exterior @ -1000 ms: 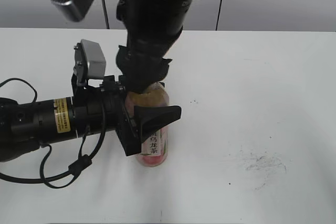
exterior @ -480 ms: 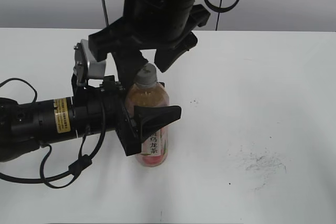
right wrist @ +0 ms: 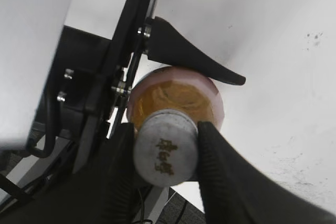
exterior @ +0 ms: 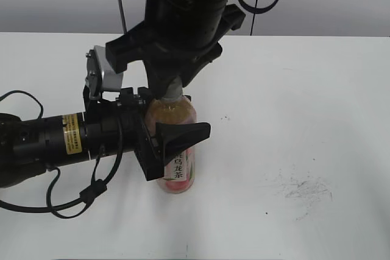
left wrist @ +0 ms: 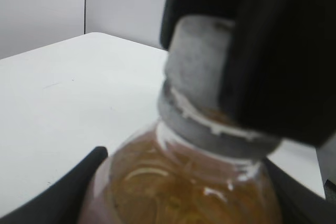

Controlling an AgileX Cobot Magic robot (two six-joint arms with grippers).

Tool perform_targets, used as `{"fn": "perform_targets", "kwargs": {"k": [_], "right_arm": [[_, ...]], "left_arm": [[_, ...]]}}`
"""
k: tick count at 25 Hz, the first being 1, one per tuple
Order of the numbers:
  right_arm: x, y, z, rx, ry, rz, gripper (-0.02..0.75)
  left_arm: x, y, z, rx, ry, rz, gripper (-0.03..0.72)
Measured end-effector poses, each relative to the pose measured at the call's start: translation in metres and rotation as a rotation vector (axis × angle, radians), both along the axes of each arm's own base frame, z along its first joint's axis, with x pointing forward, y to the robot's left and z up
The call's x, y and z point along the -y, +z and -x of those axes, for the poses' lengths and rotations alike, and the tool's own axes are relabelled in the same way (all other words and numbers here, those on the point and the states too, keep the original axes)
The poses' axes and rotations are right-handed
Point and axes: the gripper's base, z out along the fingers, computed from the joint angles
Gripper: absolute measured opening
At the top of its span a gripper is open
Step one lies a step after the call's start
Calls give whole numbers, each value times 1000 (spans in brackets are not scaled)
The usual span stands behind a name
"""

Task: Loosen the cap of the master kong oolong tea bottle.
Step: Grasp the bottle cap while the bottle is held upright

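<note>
The master kong oolong tea bottle (exterior: 177, 150) stands upright on the white table, amber tea inside, pink label low on it. My left gripper (exterior: 159, 144) comes in from the left and is shut on the bottle's body; its black fingers flank the bottle (left wrist: 184, 182) in the left wrist view. My right gripper (exterior: 173, 89) reaches down from above and is shut on the cap (right wrist: 165, 148), a light-grey round cap with a dark mark on top. The cap (left wrist: 199, 66) also shows in the left wrist view, half covered by a black finger.
The white table (exterior: 292, 120) stretches to the right, with dark scuff marks (exterior: 304, 190) at the front right. A black cable (exterior: 67, 202) loops under the left arm. A grey wall stands behind.
One second ago my right gripper covered the cap. Half a second ago it was open with the cap showing. Now it has shut on the cap again.
</note>
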Motion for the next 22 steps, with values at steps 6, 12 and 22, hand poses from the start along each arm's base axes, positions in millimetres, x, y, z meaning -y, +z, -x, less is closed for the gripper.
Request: {"fn": "perform_targets", "kwargs": {"k": [6,12,22], "right_arm": [[0,0,0,78,283,45,274],[0,0,0,218,791,120,274],[-1,0,2,420,1550,213,274]], "left_arm": [[0,0,0,-1,0,0,448],[0,0,0,2,-5,-2,448],[0,0,1,13,-17,-8,448]]}}
